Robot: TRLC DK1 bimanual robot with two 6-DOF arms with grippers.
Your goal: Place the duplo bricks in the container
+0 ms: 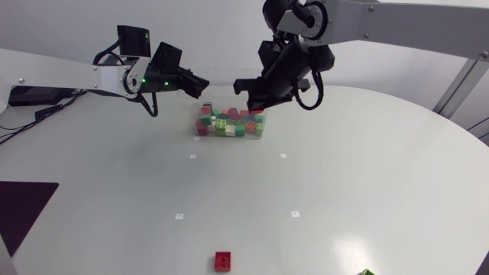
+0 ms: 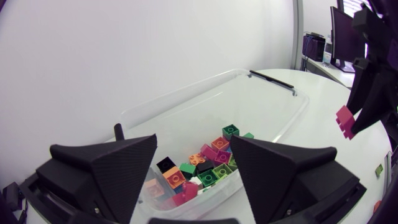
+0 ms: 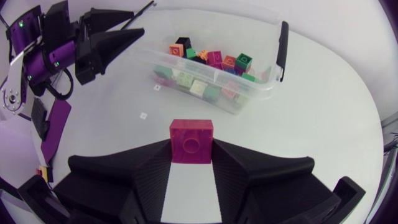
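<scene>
Head view takes in the round white desk [image 1: 344,176], with my left arm [image 1: 76,76] coming in from the left and my right arm [image 1: 397,27] from the right, both meeting at the far middle. The clear plastic container [image 1: 229,135] sits there on the desk, holding a heap of bricks [image 1: 225,122] in green, red, pink, orange and white.

My left pincer [image 2: 193,142] hangs above the container's left end. Its two fingers stand wide apart with nothing between them, and I look down between them onto the pile.

My right pincer [image 3: 191,149] is clamped on a pink brick [image 3: 191,140], one finger against each side, hollow underside facing the camera. It hangs in the air by the container's right end, where the black handle [image 3: 283,50] is. I cannot tell whether the brick is directly over the rim or just outside it. The left wrist view shows that same brick off the desk.

One red brick [image 1: 223,260] lies alone on the desk near the front edge, well apart from the container. A green piece [image 1: 368,272] shows at the front edge, mostly cut off.
</scene>
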